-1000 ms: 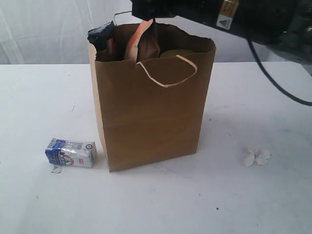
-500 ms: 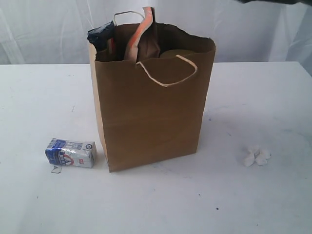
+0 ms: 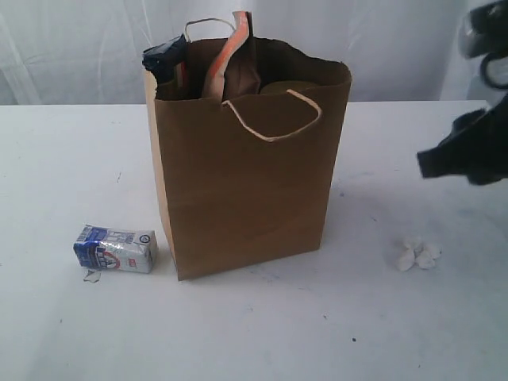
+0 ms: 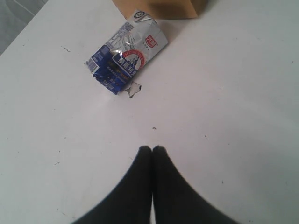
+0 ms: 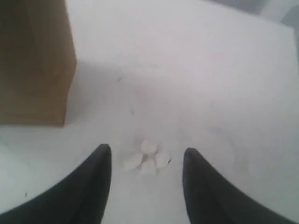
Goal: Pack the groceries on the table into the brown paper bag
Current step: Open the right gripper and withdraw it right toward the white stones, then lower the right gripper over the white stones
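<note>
The front of the white desk point(image 3: 254, 341) is bare except for a few dark specks. A little farther back, at lower left of the exterior frame, a small blue-and-white carton point(image 3: 116, 248) lies on its side, just beside the lower left corner of the paper bag and not touching it. A tiny clear scrap point(image 3: 91, 275) sits against the carton's near edge. At lower right, well apart from the bag, lies a small cluster of white lumps point(image 3: 417, 254).

In the left wrist view, the left gripper point(image 4: 152, 148) hangs over bare desk with its fingers pressed together and nothing between them. The carton point(image 4: 126, 58) lies beyond its tips, and past that is a corner of the bag point(image 4: 159, 8).

In the right wrist view, the right gripper point(image 5: 146, 150) is spread and holds nothing. It is above the desk, with the white lumps point(image 5: 148, 156) showing in the gap between its fingers. In the exterior view its arm point(image 3: 468, 151) is a dark blur at the right edge.

The brown paper bag point(image 3: 246, 182) stands upright mid-frame, with a pale cord handle point(image 3: 274, 119) drooping over its front. A dark packet point(image 3: 164, 57) pokes out at the upper left of its mouth, and a brown pouch point(image 3: 242, 71) with an orange edge stands beside it. A rounded tan top behind them is too dim to name. A pale curtain point(image 3: 79, 48) closes the background.
</note>
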Robot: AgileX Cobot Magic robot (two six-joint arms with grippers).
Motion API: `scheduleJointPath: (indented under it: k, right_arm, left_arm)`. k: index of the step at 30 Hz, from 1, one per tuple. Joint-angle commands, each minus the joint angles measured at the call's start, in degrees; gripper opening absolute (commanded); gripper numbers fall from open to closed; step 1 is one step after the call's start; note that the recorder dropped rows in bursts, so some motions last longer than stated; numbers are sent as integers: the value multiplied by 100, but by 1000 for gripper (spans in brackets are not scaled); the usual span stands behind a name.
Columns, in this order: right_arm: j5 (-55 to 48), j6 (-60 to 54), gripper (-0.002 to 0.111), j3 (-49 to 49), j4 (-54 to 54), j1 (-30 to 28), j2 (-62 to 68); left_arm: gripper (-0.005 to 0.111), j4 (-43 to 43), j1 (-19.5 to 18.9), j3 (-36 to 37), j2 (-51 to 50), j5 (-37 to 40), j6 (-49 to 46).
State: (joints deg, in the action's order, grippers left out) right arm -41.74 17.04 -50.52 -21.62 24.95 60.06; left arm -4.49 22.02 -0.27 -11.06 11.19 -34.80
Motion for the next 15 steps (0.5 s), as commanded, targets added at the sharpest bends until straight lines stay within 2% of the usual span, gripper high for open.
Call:
scheduleJointPath:
  k: [1, 6, 12, 15]
  right_arm:
    - [-134, -1461, 45, 16, 1234, -25, 735]
    - [-80, -2236, 45, -33, 1673, 191, 1407]
    - [-81, -1934, 45, -33, 602, 135, 1735]
    - [-171, -1816, 45, -33, 582, -116, 1803]
  left_arm:
    - [0, -17, -14, 27, 43, -6, 33]
    - [0, -17, -14, 27, 43, -6, 33]
    - [0, -17, -14, 27, 43, -6, 33]
    - [0, -17, -14, 27, 43, -6, 33]
